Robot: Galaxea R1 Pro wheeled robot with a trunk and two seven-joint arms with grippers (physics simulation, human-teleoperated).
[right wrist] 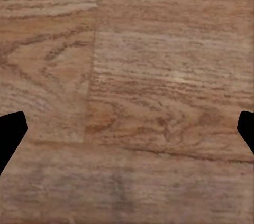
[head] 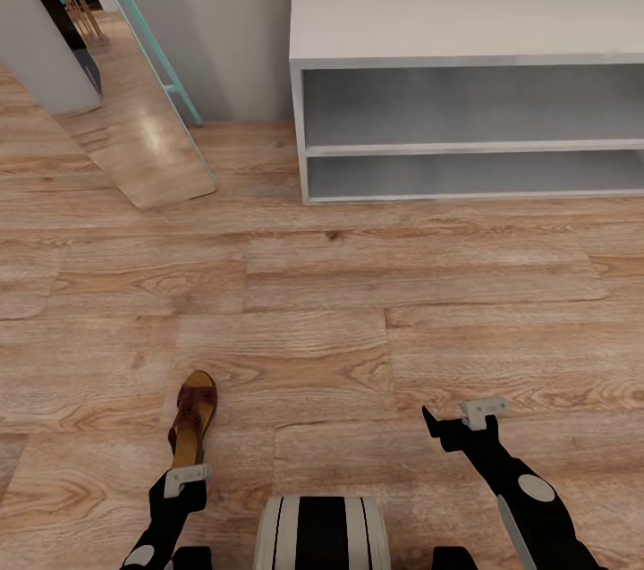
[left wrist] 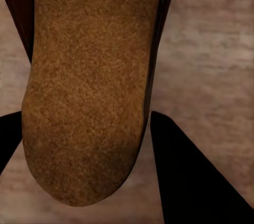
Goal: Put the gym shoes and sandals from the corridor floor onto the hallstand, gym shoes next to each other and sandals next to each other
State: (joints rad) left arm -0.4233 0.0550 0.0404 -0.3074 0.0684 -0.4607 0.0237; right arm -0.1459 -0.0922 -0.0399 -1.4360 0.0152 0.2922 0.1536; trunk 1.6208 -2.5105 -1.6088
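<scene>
One brown sandal (head: 193, 413) with a tan footbed is held in my left gripper above the wood-plank corridor floor (head: 358, 302), toe pointing away from me. My left gripper (head: 185, 473) is at its heel. In the left wrist view the black fingers (left wrist: 185, 171) press against both sides of the sandal's heel (left wrist: 90, 86), so my left gripper (left wrist: 87, 129) is shut on it. My right gripper (head: 458, 418) hangs open over bare floor (right wrist: 132, 76), its open gap (right wrist: 127, 129) holding nothing. The pale grey hallstand (head: 465, 15) stands ahead to the right, both open shelves bare. The gym shoes and the other sandal are out of view.
A tall reflective panel (head: 134, 131) leans against the wall at the left, with a teal frame (head: 143, 33) beside it. My own base (head: 322, 534) sits at the bottom centre. Open floor lies between me and the hallstand.
</scene>
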